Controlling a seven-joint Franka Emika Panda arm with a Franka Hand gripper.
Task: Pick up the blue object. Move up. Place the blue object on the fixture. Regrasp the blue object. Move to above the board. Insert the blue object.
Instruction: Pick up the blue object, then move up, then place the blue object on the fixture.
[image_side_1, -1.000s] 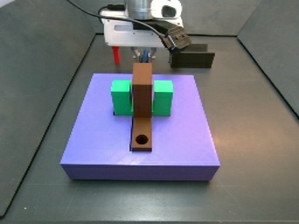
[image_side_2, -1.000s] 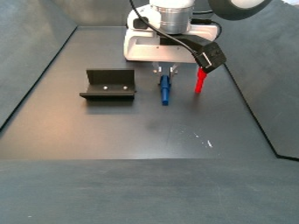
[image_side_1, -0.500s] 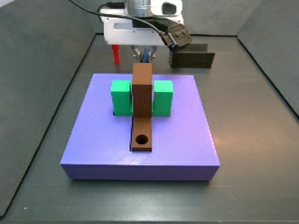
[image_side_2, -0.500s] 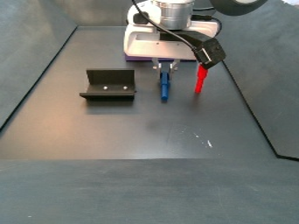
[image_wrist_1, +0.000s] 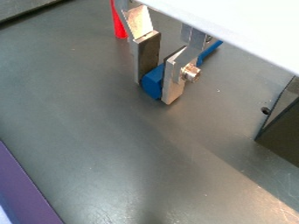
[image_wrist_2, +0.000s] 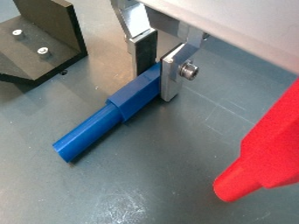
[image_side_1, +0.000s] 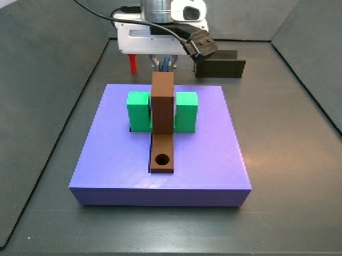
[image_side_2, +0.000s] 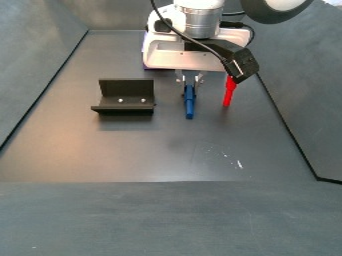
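Gripper (image_wrist_2: 156, 63) sat low on the floor, fingers pinching one end of the blue peg (image_wrist_2: 107, 122). Red peg (image_side_2: 229, 94) stood just beside; fixture (image_side_2: 122, 97) stood apart.

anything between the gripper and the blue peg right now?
Nothing visible. The gripper is down at the floor with its fingers straddling one end of the blue object, which lies flat. The red peg stands off to one side, the fixture to the other, both clear.

Matt plastic blue object (image_wrist_2: 107, 122) between brushed-metal fingers (image_wrist_2: 173, 72) of the gripper (image_wrist_2: 156, 63); dull floor (image_wrist_2: 140, 192).
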